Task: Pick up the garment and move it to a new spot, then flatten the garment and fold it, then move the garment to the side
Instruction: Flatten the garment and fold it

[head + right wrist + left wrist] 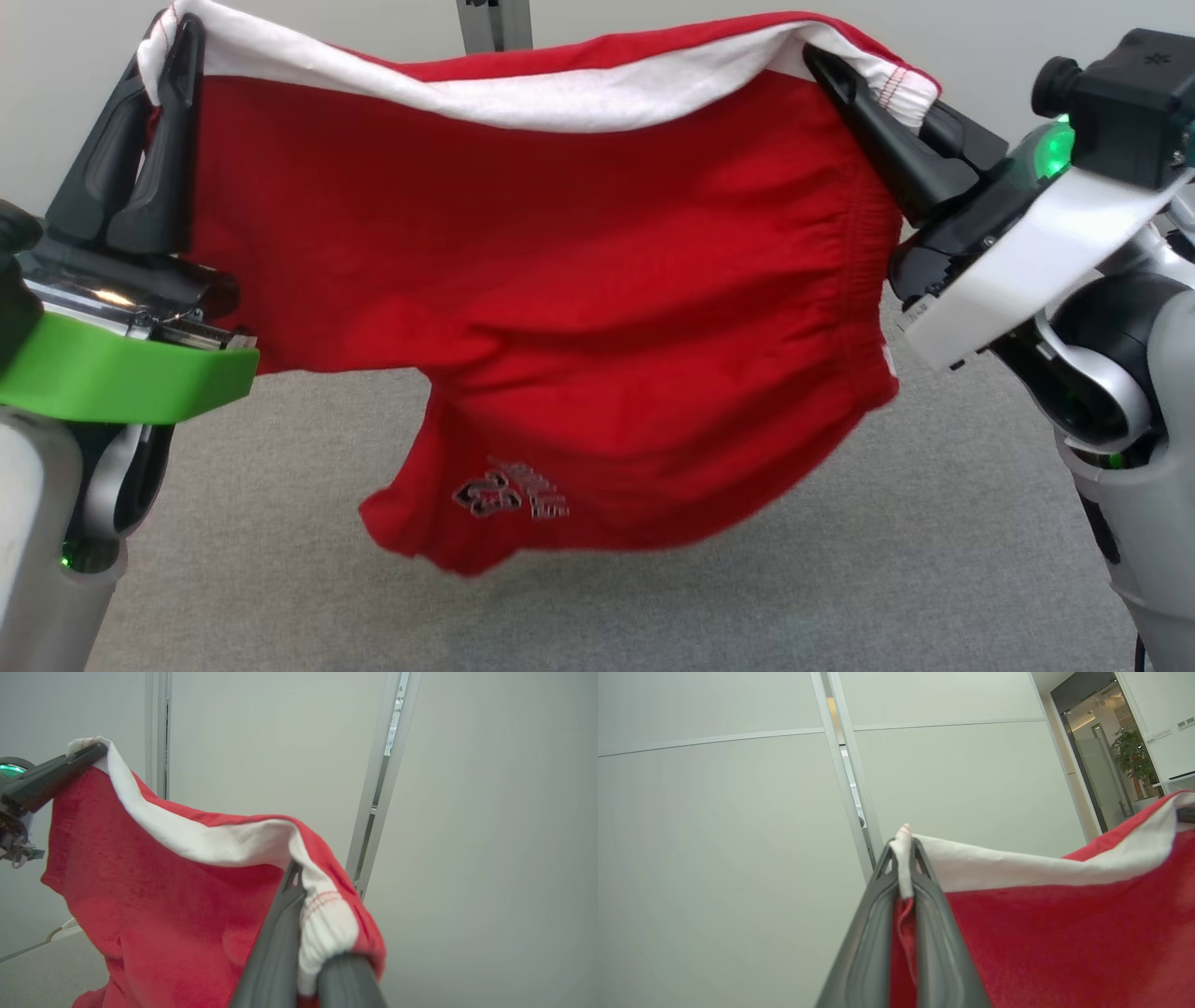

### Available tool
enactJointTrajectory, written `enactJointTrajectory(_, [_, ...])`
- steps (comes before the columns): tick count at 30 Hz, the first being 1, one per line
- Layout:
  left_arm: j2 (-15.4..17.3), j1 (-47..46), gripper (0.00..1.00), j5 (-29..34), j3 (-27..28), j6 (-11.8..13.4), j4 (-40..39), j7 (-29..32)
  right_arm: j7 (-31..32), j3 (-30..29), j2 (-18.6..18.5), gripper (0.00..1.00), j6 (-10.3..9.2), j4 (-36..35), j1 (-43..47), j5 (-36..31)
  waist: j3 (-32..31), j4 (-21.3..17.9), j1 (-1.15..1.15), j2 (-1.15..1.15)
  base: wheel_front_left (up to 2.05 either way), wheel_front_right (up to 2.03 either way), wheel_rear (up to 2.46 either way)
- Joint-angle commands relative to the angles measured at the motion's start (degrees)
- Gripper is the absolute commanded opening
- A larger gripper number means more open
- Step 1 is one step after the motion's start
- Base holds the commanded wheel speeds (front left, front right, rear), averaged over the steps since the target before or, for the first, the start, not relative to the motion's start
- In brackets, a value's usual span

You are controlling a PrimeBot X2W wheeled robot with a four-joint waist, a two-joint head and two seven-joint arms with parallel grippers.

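Our left fingers (177, 75) are pressed tight on 1 top corner of the garment (560, 280), right on its white band. Over on the right, our right fingers (868, 121) pinch the other corner the same way. So the red cloth hangs stretched between the 2 arms, up in the air. We reckon that's to let it drop open before laying it flat. Below it is a grey felt-like surface (840, 579). Behind are pale wall panels (714, 835), plus a doorway (1092, 765) with a potted plant (1132, 751).
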Motion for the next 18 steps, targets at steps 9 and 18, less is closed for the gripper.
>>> enactJointTrajectory(9, [-0.28,-1.94,0.0,-3.93,-0.28,-0.93,0.35,3.69,6.06,-0.65,2.71,0.0,-0.08,-2.97,0.49,-1.65,7.69,0.91,0.0,0.0,0.0,0.0,0.0])
enactJointTrajectory(18, [-2.72,-20.51,0.0,-0.73,-1.86,-6.37,16.86,-1.17,-2.98,3.82,5.5,0.0,-0.08,15.27,-17.76,-8.58,18.74,1.09,0.0,0.0,0.0,0.0,0.0])
